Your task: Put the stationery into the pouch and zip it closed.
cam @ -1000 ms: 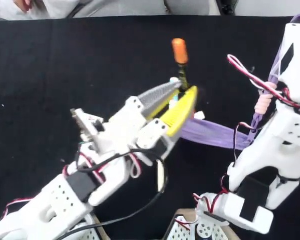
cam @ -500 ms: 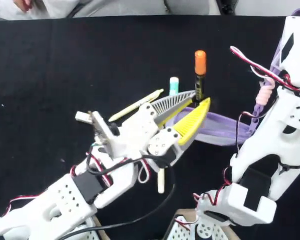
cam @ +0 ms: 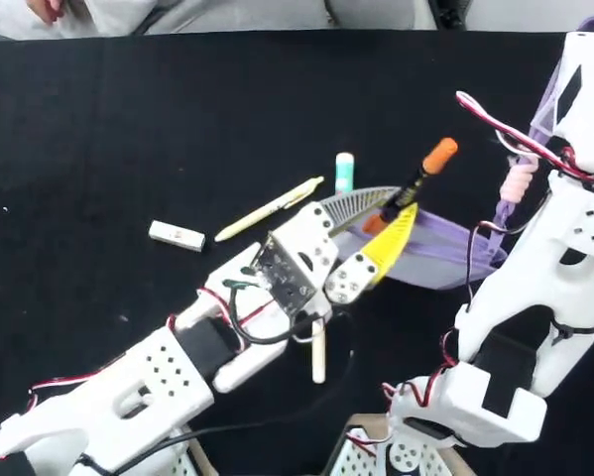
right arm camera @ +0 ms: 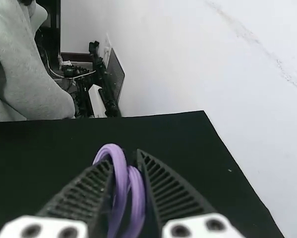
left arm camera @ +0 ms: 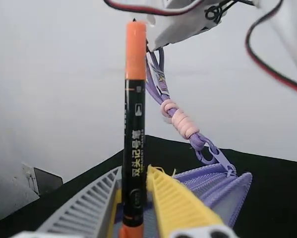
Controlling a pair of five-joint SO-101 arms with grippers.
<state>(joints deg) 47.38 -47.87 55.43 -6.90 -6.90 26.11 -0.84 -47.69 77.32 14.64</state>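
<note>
My left gripper (cam: pixel 404 200) is shut on a black marker with an orange cap (cam: pixel 438 156), tilted over the open edge of the purple pouch (cam: pixel 437 256). In the left wrist view the marker (left arm camera: pixel 134 148) stands between the grey and yellow fingers, with the pouch (left arm camera: pixel 215 186) just beyond. My right gripper (right arm camera: pixel 124 159) is shut on the pouch's purple strap (right arm camera: pixel 122 198) and holds it raised; the strap (cam: pixel 546 111) with pink beads (cam: pixel 523 198) runs up the right arm. A pale yellow pen (cam: pixel 270 208), a small green-and-white stick (cam: pixel 344 171), a white eraser (cam: pixel 177 235) and a white stick (cam: pixel 318 357) lie on the black table.
The left arm (cam: pixel 158 377) crosses the table from the front left and partly covers the white stick. The right arm's base (cam: pixel 505 377) stands at the front right. A person's grey sleeve (cam: pixel 178 15) lies past the table's far edge.
The left gripper carried the marker rightward and down to the pouch, and its wrist rolled. The marker went from upright to leaning right. The right arm kept the strap raised.
</note>
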